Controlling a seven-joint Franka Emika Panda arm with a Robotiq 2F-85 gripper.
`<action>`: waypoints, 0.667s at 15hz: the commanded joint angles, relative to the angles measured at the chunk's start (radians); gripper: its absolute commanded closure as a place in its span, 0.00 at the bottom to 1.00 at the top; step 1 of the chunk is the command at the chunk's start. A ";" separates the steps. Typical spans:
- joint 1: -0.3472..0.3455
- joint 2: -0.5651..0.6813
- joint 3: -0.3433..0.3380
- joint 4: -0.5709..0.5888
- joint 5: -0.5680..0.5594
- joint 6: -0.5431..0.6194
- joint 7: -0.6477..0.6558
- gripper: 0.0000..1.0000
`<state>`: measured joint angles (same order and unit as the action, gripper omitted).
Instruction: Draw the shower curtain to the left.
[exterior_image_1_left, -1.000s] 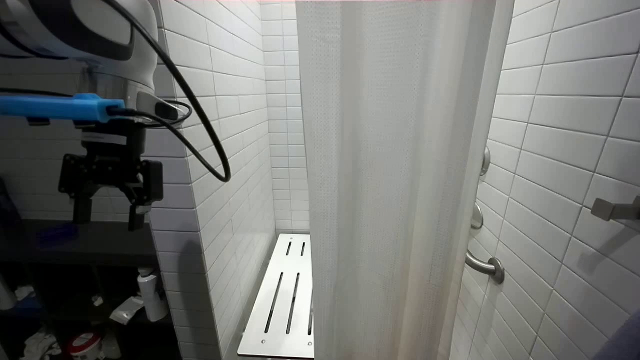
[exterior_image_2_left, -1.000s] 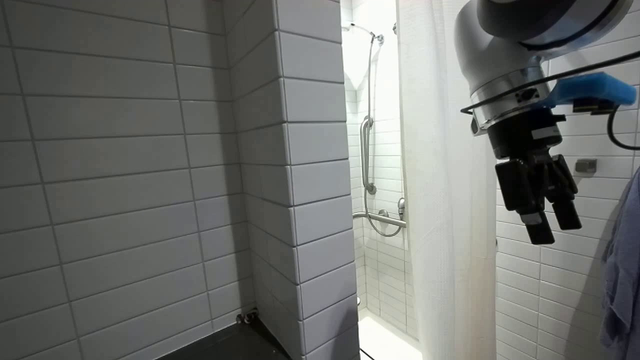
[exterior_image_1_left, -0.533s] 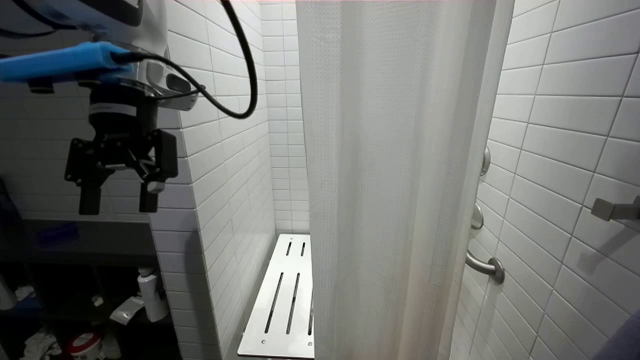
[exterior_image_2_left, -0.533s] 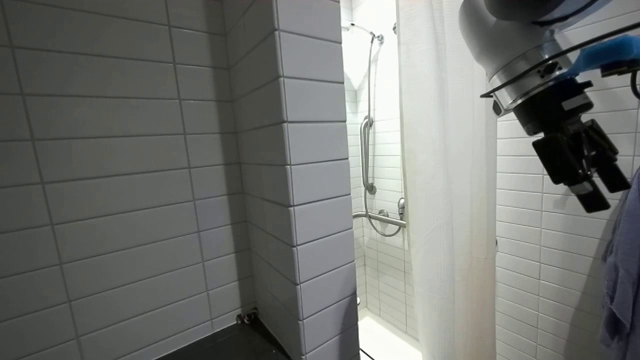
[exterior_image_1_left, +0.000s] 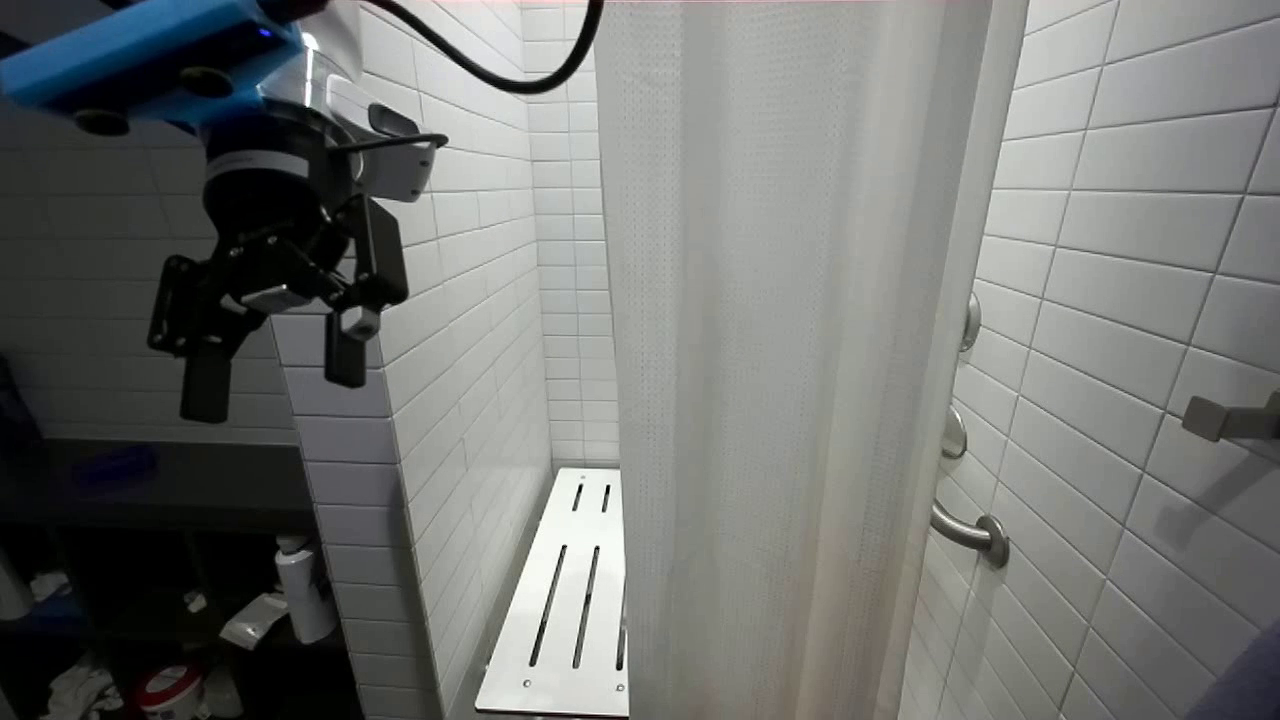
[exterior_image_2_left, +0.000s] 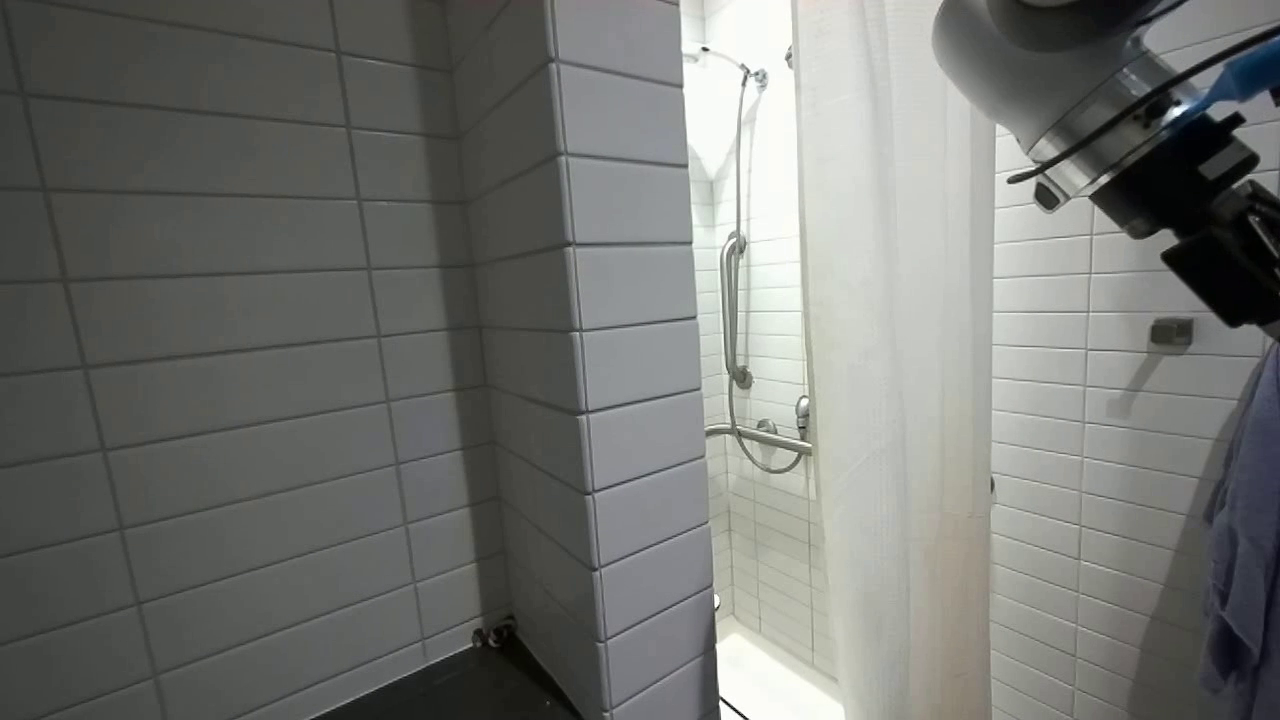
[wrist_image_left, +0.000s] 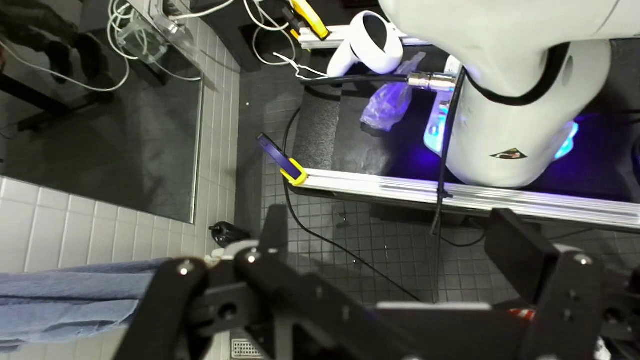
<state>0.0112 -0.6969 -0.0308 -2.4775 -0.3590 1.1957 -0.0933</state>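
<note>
evidently the hand (exterior_image_1_left: 275, 388) holds nothing, its fingers (exterior_image_1_left: 205, 390) spread apart, perhaps to take a fold; well clear hangs the shower curtain (exterior_image_1_left: 790, 350), partly hiding the bench (exterior_image_1_left: 568, 600) in an exterior view, falling straight, likely since nothing tugs it.

No readable text. Wrist view: triangular sign (wrist_image_left: 509, 154) on the white robot base (wrist_image_left: 495, 127), near the silver rail (wrist_image_left: 490, 198), too small to read
</note>
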 joint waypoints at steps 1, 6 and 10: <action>0.003 0.039 -0.032 0.032 -0.086 -0.028 -0.044 0.00; -0.005 0.079 -0.101 0.070 -0.200 -0.018 -0.119 0.00; 0.007 0.110 -0.127 0.118 -0.268 -0.013 -0.188 0.00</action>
<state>0.0111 -0.6337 -0.1476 -2.4176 -0.5831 1.1928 -0.2216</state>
